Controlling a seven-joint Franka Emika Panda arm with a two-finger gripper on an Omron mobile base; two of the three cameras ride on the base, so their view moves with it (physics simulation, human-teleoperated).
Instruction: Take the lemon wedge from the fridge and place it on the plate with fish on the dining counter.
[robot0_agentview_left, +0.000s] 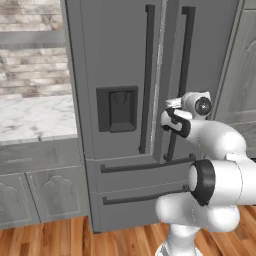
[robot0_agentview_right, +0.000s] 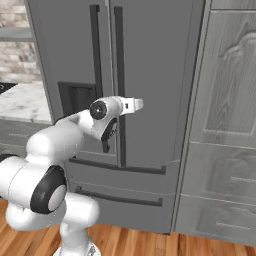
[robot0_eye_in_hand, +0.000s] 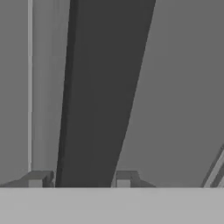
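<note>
The grey fridge (robot0_agentview_left: 120, 60) (robot0_agentview_right: 155, 75) stands in front of me with the right upper door slightly ajar, the left door and both drawers closed. The lemon wedge is hidden, and the plate with fish and the dining counter are out of view. My gripper (robot0_agentview_left: 173, 103) (robot0_agentview_right: 136, 104) is at mid-height on the right door's long dark handle (robot0_agentview_left: 186, 50) (robot0_agentview_right: 119, 50). In the hand view that handle (robot0_eye_in_hand: 100, 87) runs up between the gripper's (robot0_eye_in_hand: 82, 179) two fingertips (robot0_eye_in_hand: 39, 178), which hug it on both sides.
A marble worktop (robot0_agentview_left: 30, 117) over grey arched-panel cabinets (robot0_agentview_left: 45, 195) sits left of the fridge, under a brick wall. Tall grey cabinets (robot0_agentview_right: 230, 100) flank the fridge on the right. Wooden floor (robot0_agentview_left: 60, 240) lies below.
</note>
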